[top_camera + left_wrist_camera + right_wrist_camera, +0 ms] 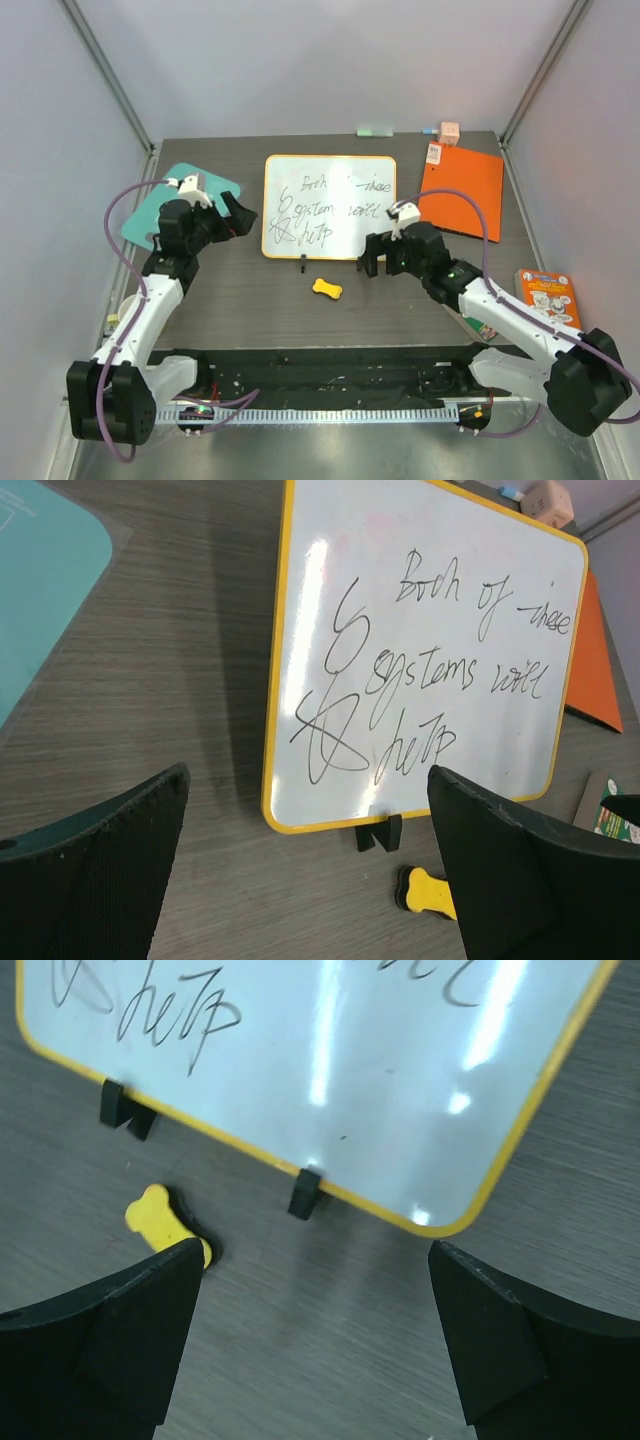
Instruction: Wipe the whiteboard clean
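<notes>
Mid-table: 1 whiteboard (330,207), black scribbles on it
Near rim: 2 black clips (305,1192); 1 yellow bone-shaped eraser (327,288) just beside
Claws: 2, left claw (238,214) and right claw (372,255), both spread, empty
Flanks: 1 teal sheet (150,215), 1 orange folder (462,193)

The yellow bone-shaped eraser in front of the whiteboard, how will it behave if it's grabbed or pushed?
The yellow bone-shaped eraser looks small, so it is probably light. It lies flat on its dark base, so it should slide rather than roll. Its narrow waist likely suits a pinch.

open table (240,300) before whiteboard (330,207), yellow bone-shaped piece (327,288) near its edge
</notes>
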{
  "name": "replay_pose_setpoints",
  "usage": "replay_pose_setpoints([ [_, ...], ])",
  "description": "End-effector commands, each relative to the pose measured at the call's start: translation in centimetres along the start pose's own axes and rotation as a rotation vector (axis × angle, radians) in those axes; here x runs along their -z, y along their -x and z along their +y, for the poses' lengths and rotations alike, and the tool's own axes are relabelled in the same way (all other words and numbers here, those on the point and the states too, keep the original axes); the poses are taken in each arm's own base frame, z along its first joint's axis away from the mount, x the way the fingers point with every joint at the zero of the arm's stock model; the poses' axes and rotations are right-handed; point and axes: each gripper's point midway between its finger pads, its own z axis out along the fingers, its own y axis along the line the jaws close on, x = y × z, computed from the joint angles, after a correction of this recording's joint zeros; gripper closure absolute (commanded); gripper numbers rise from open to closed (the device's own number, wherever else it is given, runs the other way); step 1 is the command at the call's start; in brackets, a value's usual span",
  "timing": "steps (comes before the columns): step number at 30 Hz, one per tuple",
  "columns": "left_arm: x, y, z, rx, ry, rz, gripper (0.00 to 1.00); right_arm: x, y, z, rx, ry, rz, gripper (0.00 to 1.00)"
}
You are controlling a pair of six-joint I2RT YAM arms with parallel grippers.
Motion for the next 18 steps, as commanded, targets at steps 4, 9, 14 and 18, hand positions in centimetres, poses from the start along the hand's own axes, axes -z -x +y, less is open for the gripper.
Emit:
replay_pose_setpoints([
  [4, 2.1, 0.9, -2.0, -0.015, -0.074, -0.053, 0.0, 0.1, -3.7, 5.0, 0.195, 0.029, 0.124, 0.0],
  [9, 1.6, -0.4, -1.4, -0.006, -0.055, 0.01, 0.0, -1.2, -6.9, 8.0, 0.324, 0.092, 0.232, 0.01],
  [14, 0.8, -2.1, -1.8, -0.015, -0.097, 0.062, 0.0, -2.2, -6.9, 10.5, 0.366, 0.167, 0.217, 0.02],
  [18, 0.9, -2.6, -1.5, -0.014, -0.093, 0.067, 0.0, -3.3, -6.5, 11.7, 0.396, 0.203, 0.222, 0.02],
])
